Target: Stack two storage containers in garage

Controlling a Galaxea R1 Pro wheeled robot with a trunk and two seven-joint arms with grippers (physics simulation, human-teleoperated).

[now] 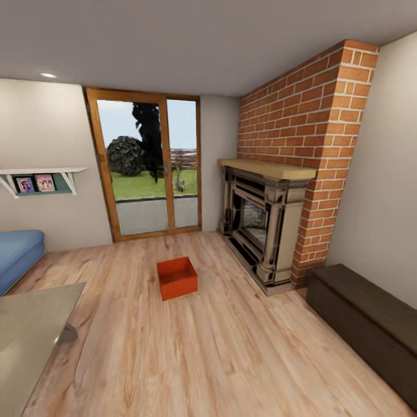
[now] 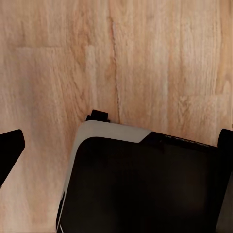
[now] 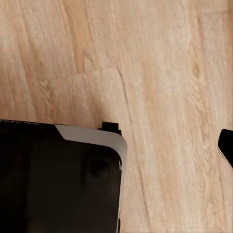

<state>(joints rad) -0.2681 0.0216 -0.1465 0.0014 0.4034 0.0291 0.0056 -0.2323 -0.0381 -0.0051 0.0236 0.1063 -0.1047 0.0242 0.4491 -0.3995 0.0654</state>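
Observation:
One red-orange open-top storage container [image 1: 176, 277] sits on the light wood plank floor [image 1: 220, 347] of the living room, in the middle of the head view, in front of the glass doors and left of the fireplace. It is empty and upright. My left gripper [image 2: 116, 150] hangs open over the floor and my own dark base [image 2: 145, 189], one dark fingertip [image 2: 10, 150] at each edge of the left wrist view. My right gripper [image 3: 116, 145] also points down at the floor; one fingertip [image 3: 226, 145] shows at the far edge, set wide. Neither holds anything.
A blue sofa [image 1: 17, 255] stands at the left and a grey tabletop [image 1: 29, 341] at the lower left. The dark fireplace [image 1: 260, 231] with its brick chimney [image 1: 313, 127] is on the right, and a dark low bench [image 1: 365, 324] stands against the right wall. Wood-framed glass doors [image 1: 147, 168] are at the back.

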